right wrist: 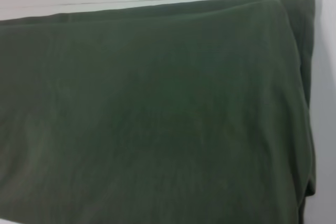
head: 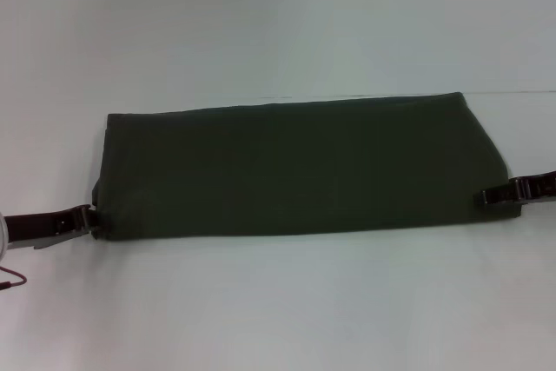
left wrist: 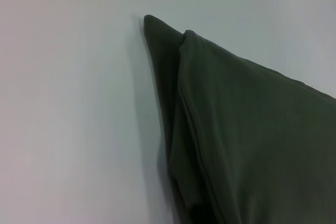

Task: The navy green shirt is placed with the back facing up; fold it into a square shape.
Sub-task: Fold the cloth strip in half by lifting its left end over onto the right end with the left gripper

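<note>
Near edge first: the navy green shirt [head: 295, 167] lay already doubled into a long band on the white table [head: 278, 310], long axis running left-right across the robot's front, near hem roughly level w/ both grippers. Left gripper [head: 89, 220] sat low at the band's near-left corner, touching the cloth edge; arm came in almost flat from the robot's left, a red cable [head: 13, 281] trailing under it. Right gripper [head: 488, 197] sat at the near-right corner, arm likewise low and reaching in from the right, tip over the cloth's edge. So the shirt lay between the two, each arm equally near its own end, neither favoured. Fingers: can't tell for either, whether pinched on fabric or not; the wrist views showed no fingers at all. Left wrist view gave the stacked layers at the corner, one fold edge sitting slightly inside the lower one, so at least two thicknesses there. Right wrist view showed a smooth top layer w/ a similar stepped edge at the end. Farther back, the band's far edge ran straight, reaching close to the table's rear line. My read: width fold done, band too long for a square, and the next move looked like the right gripper closing on the near-right corner.
</note>
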Tool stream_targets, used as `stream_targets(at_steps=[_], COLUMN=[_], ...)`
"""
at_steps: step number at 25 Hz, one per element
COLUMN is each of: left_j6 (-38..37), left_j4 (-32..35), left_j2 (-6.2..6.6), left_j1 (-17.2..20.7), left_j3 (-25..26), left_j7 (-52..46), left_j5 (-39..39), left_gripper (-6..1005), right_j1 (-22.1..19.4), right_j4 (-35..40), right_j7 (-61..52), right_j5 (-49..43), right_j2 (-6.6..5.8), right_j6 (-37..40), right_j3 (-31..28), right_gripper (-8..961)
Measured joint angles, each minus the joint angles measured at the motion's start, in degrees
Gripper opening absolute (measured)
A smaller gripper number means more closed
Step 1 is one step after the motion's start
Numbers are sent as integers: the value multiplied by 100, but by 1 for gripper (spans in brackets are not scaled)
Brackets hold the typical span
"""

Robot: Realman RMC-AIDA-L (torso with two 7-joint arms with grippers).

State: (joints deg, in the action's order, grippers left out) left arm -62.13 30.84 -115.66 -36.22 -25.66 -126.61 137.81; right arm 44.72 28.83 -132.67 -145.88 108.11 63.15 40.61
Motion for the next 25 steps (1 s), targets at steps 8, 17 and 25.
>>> stream_targets(at_steps=[8,17,25], left_j6=[0,0,7], left_j4=[0,0,0], left_j2=[0,-3,-9], left_j1=[-21,-26,-26], left_j3=[0,0,0], left_j7=[6,6,6], left_j5=[0,-12,-33], left_gripper=[23,23,23], right_j1=[-24,-48,-77], right_j4=[-10,-10,-18], right_j7=[-46,-56,74], right_j5=[-10,-10,-18], right_j2=[16,15,12], right_j6=[-76,-97,-81], right_j3=[0,-6,0], right_gripper=[703,424,366])
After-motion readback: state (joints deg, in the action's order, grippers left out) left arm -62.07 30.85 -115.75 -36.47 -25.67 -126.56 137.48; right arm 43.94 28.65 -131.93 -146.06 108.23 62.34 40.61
